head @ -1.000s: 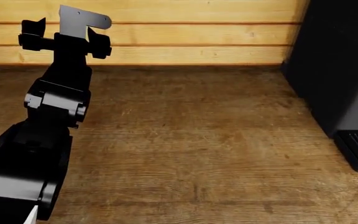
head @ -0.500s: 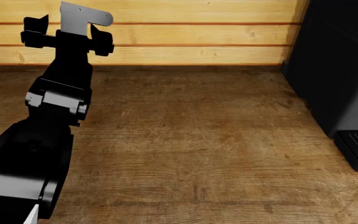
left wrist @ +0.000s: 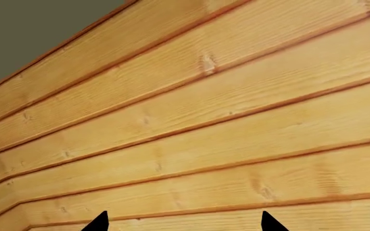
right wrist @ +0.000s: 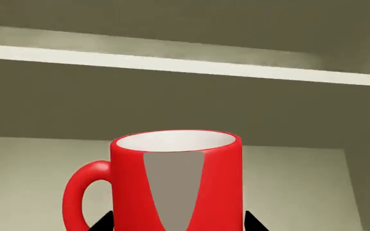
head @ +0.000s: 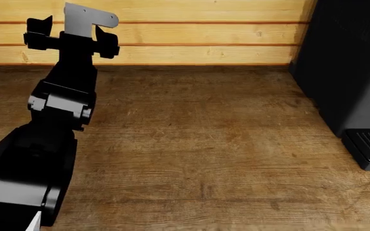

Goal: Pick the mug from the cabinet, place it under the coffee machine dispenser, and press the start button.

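Over the counter (head: 191, 144) | left gripper (head: 71, 37) raised slightly higher, jaws apart, empty | right gripper (right wrist: 178, 224) fingertips flank mug (right wrist: 172, 180), grasp unconfirmed | pick pending

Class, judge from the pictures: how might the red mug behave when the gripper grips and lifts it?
The mug looks glossy, so it may slip between the fingertips. It seems rigid and hollow, probably light. Its loop handle sits to one side, so it might twist slightly.
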Available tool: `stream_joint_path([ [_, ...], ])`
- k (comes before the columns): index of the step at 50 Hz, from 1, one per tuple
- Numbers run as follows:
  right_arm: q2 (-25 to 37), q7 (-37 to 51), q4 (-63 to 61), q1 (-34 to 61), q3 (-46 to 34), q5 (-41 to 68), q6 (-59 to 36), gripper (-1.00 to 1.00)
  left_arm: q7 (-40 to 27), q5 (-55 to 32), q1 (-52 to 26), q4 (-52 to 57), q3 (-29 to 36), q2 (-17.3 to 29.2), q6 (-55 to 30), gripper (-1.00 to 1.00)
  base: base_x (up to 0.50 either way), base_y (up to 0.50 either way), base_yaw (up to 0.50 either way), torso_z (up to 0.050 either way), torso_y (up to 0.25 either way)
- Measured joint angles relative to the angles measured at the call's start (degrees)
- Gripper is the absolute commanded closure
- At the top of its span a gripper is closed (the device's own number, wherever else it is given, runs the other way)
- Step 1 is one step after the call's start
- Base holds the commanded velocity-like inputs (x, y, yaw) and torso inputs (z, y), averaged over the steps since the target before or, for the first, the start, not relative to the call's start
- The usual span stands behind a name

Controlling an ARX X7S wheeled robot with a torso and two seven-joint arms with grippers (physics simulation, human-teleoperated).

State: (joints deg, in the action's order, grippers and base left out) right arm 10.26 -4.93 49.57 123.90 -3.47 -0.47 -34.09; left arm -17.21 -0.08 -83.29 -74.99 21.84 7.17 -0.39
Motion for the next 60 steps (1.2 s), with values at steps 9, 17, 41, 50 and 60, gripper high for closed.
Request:
stream_joint_path([
  [9,0.29,-0.52,-3.69,-0.97,-0.31,0.45,0.11,1.00,0.02,0.02,0.03,0.00,0.01,-0.01,0.01,-1.00,-0.50,0.04,0.00,0.000,0.000],
  [17,0.43,-0.61,-5.23,-1.52,-0.38,0.79,0.06,1.00,0.07,-0.02,0.11,0.01,-0.05,-0.04,0.01,-1.00,-0.50,0.04,0.00,0.000,0.000],
  [41,1.76,0.36,-25.27,-10.71,0.66,1.47,-17.01,1.00,0.22,-0.08,0.96,0.01,-0.66,0.03,0.01,-1.00,-0.16,0.01,0.00,0.000,0.000],
  [50,2.72,-0.85,-45.51,-24.47,2.58,3.07,-29.47,1.00,0.14,-0.02,1.20,0.00,-0.76,-0.12,-0.09,-1.00,0.00,0.00,0.00,0.000,0.000],
  [60,1.97,-1.99,-60.50,-42.60,4.74,4.98,-33.16,1.00,0.08,0.00,1.57,0.00,-0.76,-0.39,-0.17,-1.00,0.00,0.00,0.00,0.000,0.000],
])
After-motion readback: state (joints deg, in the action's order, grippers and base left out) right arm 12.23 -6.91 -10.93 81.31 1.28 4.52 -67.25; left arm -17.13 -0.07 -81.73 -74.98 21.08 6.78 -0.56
